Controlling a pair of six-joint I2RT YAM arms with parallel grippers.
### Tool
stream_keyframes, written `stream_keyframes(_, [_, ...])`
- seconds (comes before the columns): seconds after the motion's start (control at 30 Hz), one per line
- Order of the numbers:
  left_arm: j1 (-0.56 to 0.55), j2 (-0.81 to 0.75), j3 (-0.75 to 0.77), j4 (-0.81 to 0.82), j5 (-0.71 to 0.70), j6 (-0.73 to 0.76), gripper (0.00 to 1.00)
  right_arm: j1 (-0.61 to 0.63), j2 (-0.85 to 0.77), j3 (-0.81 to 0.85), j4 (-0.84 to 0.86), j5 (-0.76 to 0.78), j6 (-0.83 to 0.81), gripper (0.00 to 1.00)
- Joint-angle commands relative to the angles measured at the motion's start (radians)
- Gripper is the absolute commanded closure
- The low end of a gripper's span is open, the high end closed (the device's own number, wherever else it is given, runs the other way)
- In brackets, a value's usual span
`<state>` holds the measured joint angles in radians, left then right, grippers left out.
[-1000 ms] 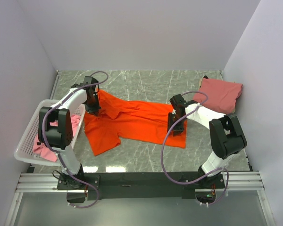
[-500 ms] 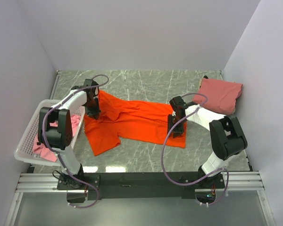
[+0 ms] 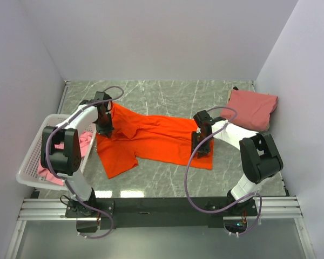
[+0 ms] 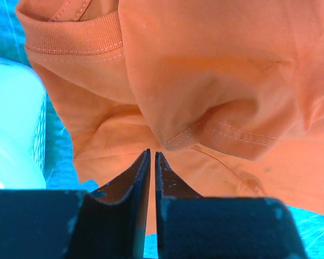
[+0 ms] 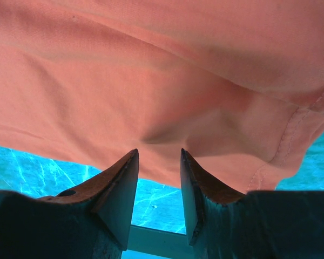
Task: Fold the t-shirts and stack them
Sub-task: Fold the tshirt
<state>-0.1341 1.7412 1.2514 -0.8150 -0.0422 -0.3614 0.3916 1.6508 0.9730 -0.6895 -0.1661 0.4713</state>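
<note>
The bright orange short-sleeved cloth t-shirt lies spread out, with some wrinkles, in the middle of the grey-green marble-patterned table. One sleeve of it points toward the near edge.

At the left edge of this shirt stands the left gripper. Its jaws are almost together, with only a thin slit between them. No cloth is seen in the slit, and a folded hem of the shirt lies just beyond the tips.

On the right part of the shirt is the right gripper. Its jaws stand apart, the table shows through the gap, and the tips are at the orange cloth.

The dusty salmon-pink t-shirt lies folded at the far right of the table, only a little apart from the orange one. The lighter pink t-shirt lies crumpled inside the white perforated plastic basket at the left side.
</note>
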Motion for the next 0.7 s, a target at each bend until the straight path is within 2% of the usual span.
stream_keyframes(0.0, [0.002,-0.065,0.026,0.026,0.016,-0.019,0.85,0.007,-0.060,-0.002,0.012,0.034,0.007,0.56])
stream_keyframes(0.17, [0.002,-0.045,0.136,0.057,0.051,-0.089,0.74,0.000,-0.063,0.064,-0.019,0.080,0.006,0.56])
stream_keyframes(0.37, [-0.019,0.098,0.282,0.085,0.073,-0.151,0.74,-0.065,-0.039,0.174,-0.047,0.099,-0.008,0.56])
stream_keyframes(0.5, [-0.056,0.201,0.333,0.108,0.054,-0.160,0.75,-0.128,0.048,0.240,-0.033,0.109,-0.023,0.56])
stream_keyframes(0.67, [-0.065,0.303,0.355,0.131,0.047,-0.172,0.75,-0.145,0.171,0.352,-0.016,0.163,-0.028,0.56])
